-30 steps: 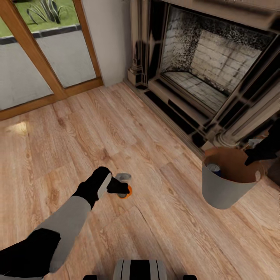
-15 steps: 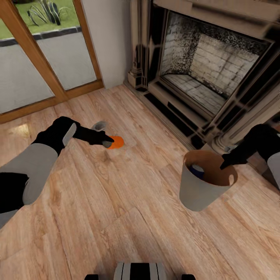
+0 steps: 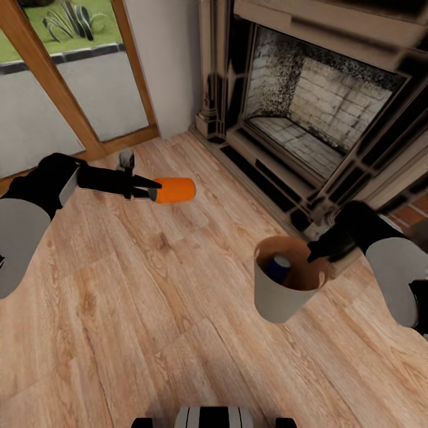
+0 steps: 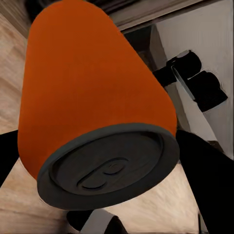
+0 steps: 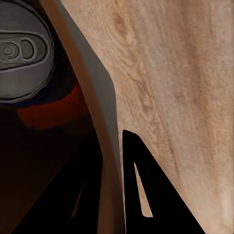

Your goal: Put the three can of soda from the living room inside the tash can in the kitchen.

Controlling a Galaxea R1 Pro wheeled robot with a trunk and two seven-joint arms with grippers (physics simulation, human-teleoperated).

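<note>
Left gripper (image 3: 144,190) clamped on an orange soda can (image 3: 173,190), held sideways above the wood floor (image 3: 148,297), far left. Right gripper (image 3: 313,254) pinches the trash can (image 3: 276,300) rim, near right; a blue can (image 3: 277,267) sits inside.

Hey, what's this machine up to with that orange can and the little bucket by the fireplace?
It is tidying up soda cans. Its left gripper holds an orange can sideways, above the wood floor. Its right gripper grips the rim of a small grey trash can, held up near the fireplace. A dark blue can already sits inside it.
</note>
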